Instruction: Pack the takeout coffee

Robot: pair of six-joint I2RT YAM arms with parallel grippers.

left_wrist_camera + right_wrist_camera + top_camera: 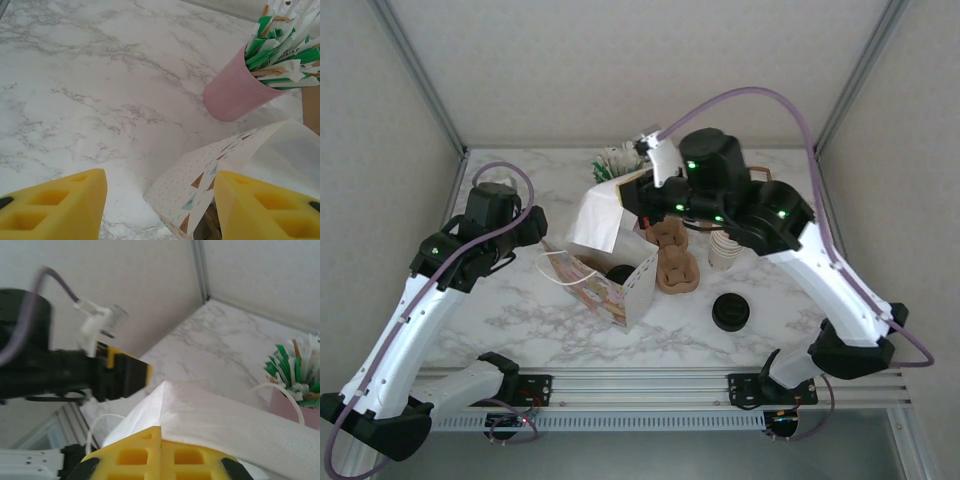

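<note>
Pinching a white napkin (595, 218) in the clamped right end effector (623, 198) just far of the takeout coffee (620, 272), seemingly standing inside the bag (610, 295); hovering the left end effector (160, 200) spread wide, empty, leftward.

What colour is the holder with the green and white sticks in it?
The holder is pink; the left wrist view shows it best.

Left gripper (160, 200) tilts downward, its yellow fingers (65, 205) spread wide apart; right gripper (161, 436) has its fingers pressed together, pinching a white napkin (210, 410) that spills just beyond their tips; both arms are bent at the elbow.
</note>
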